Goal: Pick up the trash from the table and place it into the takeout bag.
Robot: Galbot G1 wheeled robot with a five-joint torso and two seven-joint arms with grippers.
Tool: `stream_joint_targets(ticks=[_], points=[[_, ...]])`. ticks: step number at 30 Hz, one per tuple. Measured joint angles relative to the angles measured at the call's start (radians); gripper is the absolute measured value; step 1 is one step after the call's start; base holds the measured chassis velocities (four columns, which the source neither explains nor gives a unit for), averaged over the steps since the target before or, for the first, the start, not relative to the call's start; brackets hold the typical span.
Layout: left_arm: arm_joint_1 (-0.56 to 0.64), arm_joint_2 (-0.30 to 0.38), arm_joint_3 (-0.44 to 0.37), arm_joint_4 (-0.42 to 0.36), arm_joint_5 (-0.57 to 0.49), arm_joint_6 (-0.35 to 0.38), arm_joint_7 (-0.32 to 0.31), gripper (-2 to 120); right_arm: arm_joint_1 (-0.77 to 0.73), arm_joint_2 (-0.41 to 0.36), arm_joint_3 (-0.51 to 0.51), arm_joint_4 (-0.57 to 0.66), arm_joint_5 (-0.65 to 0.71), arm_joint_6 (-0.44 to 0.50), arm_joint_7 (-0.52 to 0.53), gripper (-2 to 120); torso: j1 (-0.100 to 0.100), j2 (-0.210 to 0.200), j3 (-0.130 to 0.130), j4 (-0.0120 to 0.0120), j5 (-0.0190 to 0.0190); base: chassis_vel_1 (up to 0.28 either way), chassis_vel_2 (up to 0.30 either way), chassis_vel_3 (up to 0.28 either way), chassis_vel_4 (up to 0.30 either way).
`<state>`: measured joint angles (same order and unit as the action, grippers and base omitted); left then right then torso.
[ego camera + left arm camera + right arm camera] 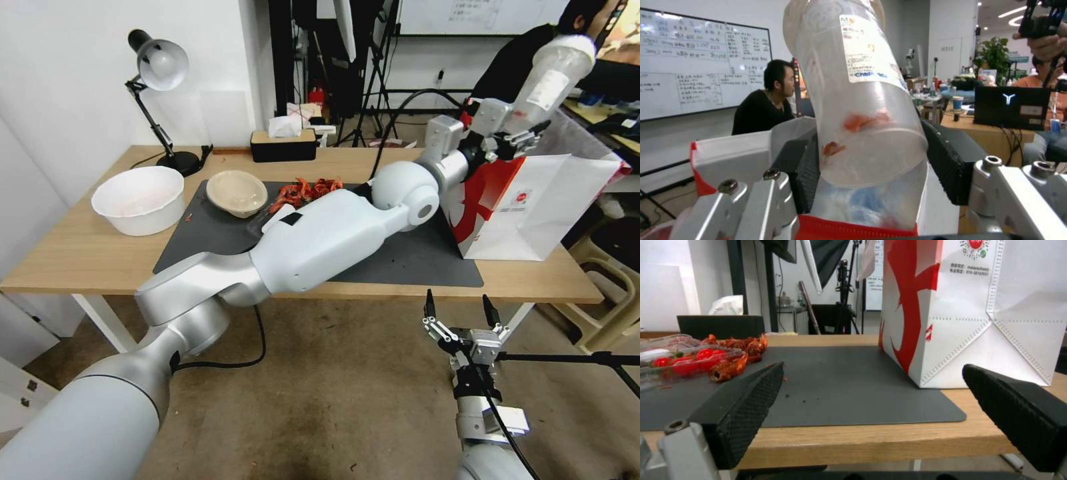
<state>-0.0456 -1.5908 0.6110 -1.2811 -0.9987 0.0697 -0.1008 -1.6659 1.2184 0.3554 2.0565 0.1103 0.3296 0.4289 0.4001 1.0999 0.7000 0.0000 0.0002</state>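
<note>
My left gripper (pixel 519 137) is shut on a clear plastic cup (pixel 555 72) and holds it tilted above the open top of the red-and-white takeout bag (pixel 533 207). In the left wrist view the cup (pixel 862 100), with its white label and red smears, sits between the black fingers (pixel 802 173) of that gripper (pixel 871 173), and the bag's rim (pixel 738 156) lies just beneath. More trash lies on the dark mat (pixel 413 257) of the table (pixel 87 253): a beige paper bowl (pixel 237 192) and red scraps (pixel 307 190). My right gripper (pixel 460 310) is open in front of the table's front edge.
A white bowl (pixel 140 199), a desk lamp (pixel 157 73) and a black tissue box (pixel 283 143) stand on the table's left and back. In the right wrist view a clear tray (pixel 684 363) holding red fruit lies on the mat (pixel 840 383), and the bag (pixel 978 306) stands past it.
</note>
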Motion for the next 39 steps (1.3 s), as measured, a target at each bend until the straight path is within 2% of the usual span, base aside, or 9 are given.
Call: stream_joint_targets(ticks=[12, 13, 19, 21, 26, 29, 34, 36, 39], points=[[-0.021, -0.021, 0.047, 0.064, -0.016, -0.019, 0.011, 57, 0.001, 0.009, -0.006, -0.001, -0.007, 0.001, 0.0, 100, 0.0, 0.0, 0.0, 0.0, -0.0001, 0.0, 0.0, 0.0, 0.0], [-0.02, -0.02, 0.047, 0.068, -0.014, -0.019, 0.01, 68, 0.003, 0.01, -0.007, -0.001, -0.007, 0.002, 0.0, 100, 0.0, 0.0, 0.0, 0.0001, -0.0002, 0.0, 0.0, 0.0, 0.0], [-0.017, -0.019, 0.038, 0.083, 0.001, -0.02, 0.006, 84, 0.008, 0.009, -0.01, -0.003, -0.007, 0.001, 0.0, 100, 0.0, 0.0, 0.0, 0.0, -0.0002, 0.0, 0.0, 0.0, 0.0], [-0.012, -0.018, 0.019, 0.084, 0.006, -0.02, -0.004, 95, 0.006, 0.008, -0.01, -0.003, -0.007, 0.001, 0.0, 100, 0.0, 0.0, 0.0, -0.0002, -0.0002, 0.0, 0.0, 0.0, 0.0], [0.002, -0.005, -0.03, 0.08, 0.015, -0.018, -0.014, 99, 0.007, 0.006, -0.009, -0.003, -0.007, 0.001, 0.0, 100, 0.0, 0.0, 0.0, -0.0003, -0.0003, 0.0, 0.0, 0.0, 0.0], [0.014, 0.03, -0.059, 0.05, 0.015, -0.014, -0.021, 100, 0.011, 0.004, -0.008, -0.003, -0.006, 0.001, 0.0, 100, 0.0, 0.0, 0.0, -0.0001, -0.0003, 0.0, 0.0, 0.0, 0.0], [0.075, 0.156, -0.116, -0.06, 0.012, 0.001, -0.039, 100, 0.013, -0.002, -0.005, -0.003, -0.002, 0.0, 0.002, 100, 0.0, 0.0, 0.0, 0.0, -0.0005, 0.0, 0.0, 0.0, 0.0], [0.084, 0.17, -0.123, -0.071, 0.012, 0.002, -0.04, 100, 0.012, -0.002, -0.006, -0.003, -0.002, 0.0, 0.002, 100, 0.0, 0.0, 0.0, 0.0, -0.0006, 0.0, 0.0, 0.0, 0.0], [0.16, 0.272, -0.18, -0.144, 0.014, 0.006, -0.047, 100, 0.012, -0.004, -0.006, 0.0, -0.001, -0.002, 0.003, 100, 0.0, 0.0, 0.0, 0.0001, -0.0008, 0.0, 0.0, 0.0, 0.0]])
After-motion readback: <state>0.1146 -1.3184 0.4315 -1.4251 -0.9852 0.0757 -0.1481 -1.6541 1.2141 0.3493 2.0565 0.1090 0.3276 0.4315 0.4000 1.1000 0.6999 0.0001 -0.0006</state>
